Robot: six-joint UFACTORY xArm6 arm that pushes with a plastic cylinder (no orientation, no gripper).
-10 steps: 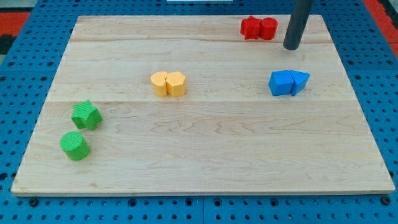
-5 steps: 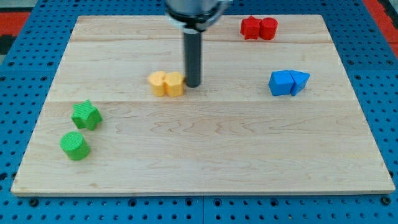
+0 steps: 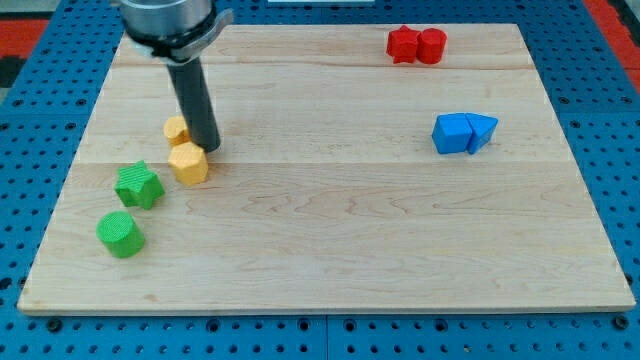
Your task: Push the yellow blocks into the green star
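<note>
My tip (image 3: 207,148) touches two yellow blocks (image 3: 188,163) on the wooden worktop (image 3: 330,220). The green star block (image 3: 138,185) lies just beside them; no fingers exist to judge

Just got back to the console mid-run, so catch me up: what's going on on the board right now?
My tip is down on the wooden board, pressed against the view's right side of two yellow blocks, which it is shoving toward the green star. The lower yellow block sits just right of the star with a small gap left; the upper one is farther off. A green cylinder lies below the star. The red pair and blue pair sit apart on the right.
</note>
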